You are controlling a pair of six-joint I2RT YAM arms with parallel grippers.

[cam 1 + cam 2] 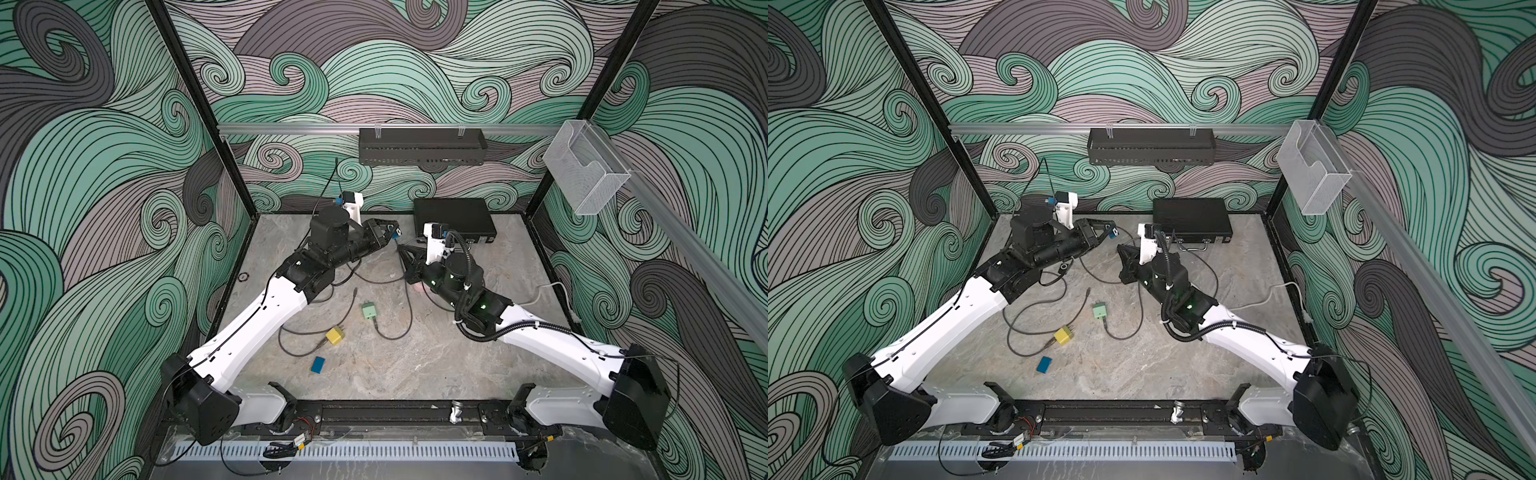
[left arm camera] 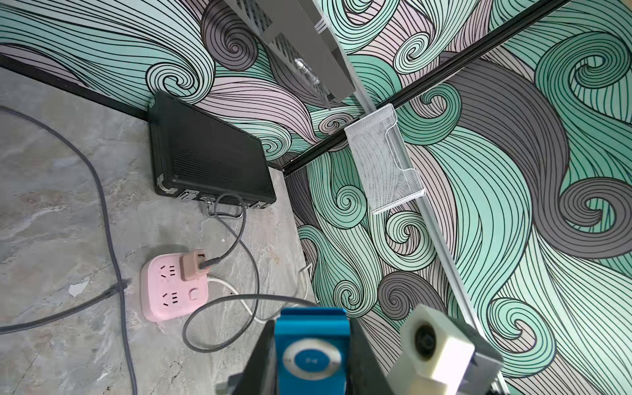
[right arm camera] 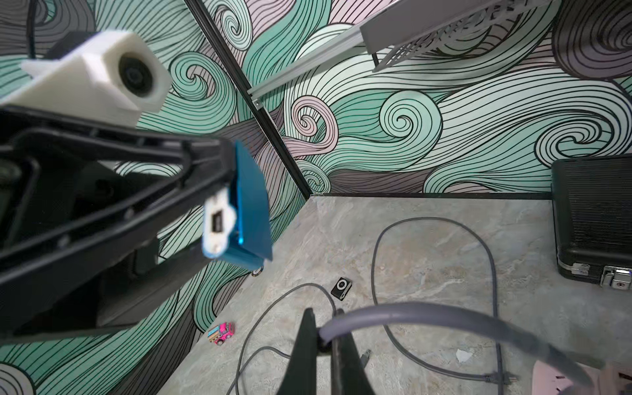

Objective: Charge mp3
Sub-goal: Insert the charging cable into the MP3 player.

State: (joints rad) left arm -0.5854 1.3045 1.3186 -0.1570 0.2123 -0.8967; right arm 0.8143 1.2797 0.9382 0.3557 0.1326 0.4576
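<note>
My left gripper (image 2: 311,359) is clamped on the blue mp3 player (image 2: 311,328), jaws narrowed to its width, one finger on each side edge. I hold it up off the worktop (image 1: 415,365), near the back and about midway across. In the right wrist view, the player's (image 3: 251,208) white end with its small port points towards my right arm.

My right gripper (image 3: 323,338) is closed tight on the grey cable (image 3: 410,316), which comes out between the fingers and curves away to one side. I cannot see the plug end from here. In both top views the two grippers (image 1: 392,232) (image 1: 400,248) sit just beside each other, tips nearly meeting, in front of the black case (image 1: 453,216) that lies against the back wall.

Under my right arm a pink power strip (image 2: 164,294) lies on the worktop with a pinkish adapter (image 2: 191,268) plugged into it; a grey lead runs out of that adapter.

A second, black mp3 player (image 3: 341,288) lies flat on the worktop near the left wall, with a small toy car (image 3: 221,333) nearby. Closer to my bases sit a green block (image 1: 368,310) with a lead attached, a yellow block (image 1: 335,336) and a blue block (image 1: 318,364), among loose grey cable loops.
</note>
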